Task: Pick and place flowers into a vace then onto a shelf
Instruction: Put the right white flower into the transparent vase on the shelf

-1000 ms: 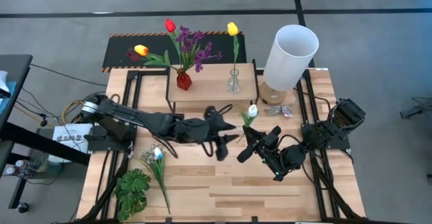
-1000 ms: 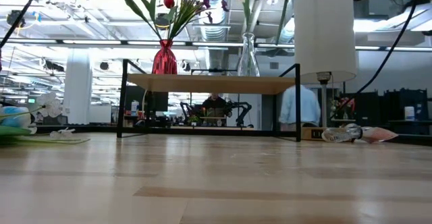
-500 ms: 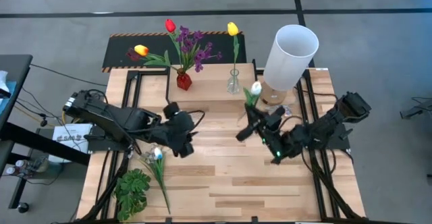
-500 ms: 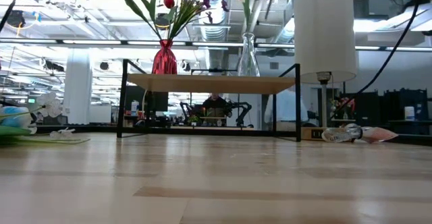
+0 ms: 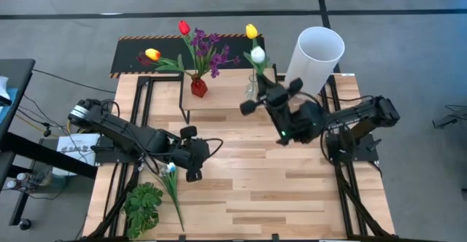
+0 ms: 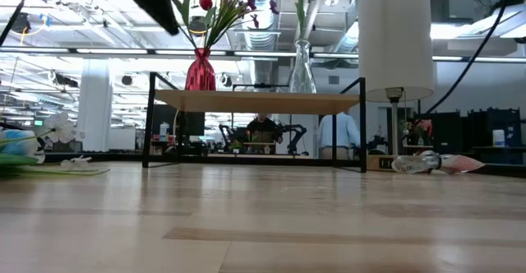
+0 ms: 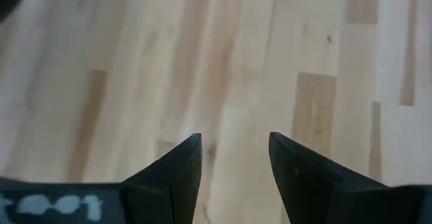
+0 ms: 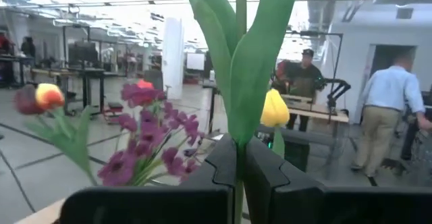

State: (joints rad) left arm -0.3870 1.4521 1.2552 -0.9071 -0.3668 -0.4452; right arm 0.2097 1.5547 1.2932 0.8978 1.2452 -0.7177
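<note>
The right tool [image 5: 271,95], upper centre of the high view, is clamped on a white tulip [image 5: 257,55] held over the clear vase [image 5: 252,90] on the shelf [image 5: 226,96]. To do this well, it should bring the stem upright over the narrow mouth, clear of the yellow tulip [image 5: 252,31] already there, and let go only once the stem is inside. The left tool [image 5: 191,157], lower left, hangs with jaws apart and empty over the surface [image 5: 292,191] near the remaining flowers [image 5: 169,175]. White writing shows on the left tool.
</note>
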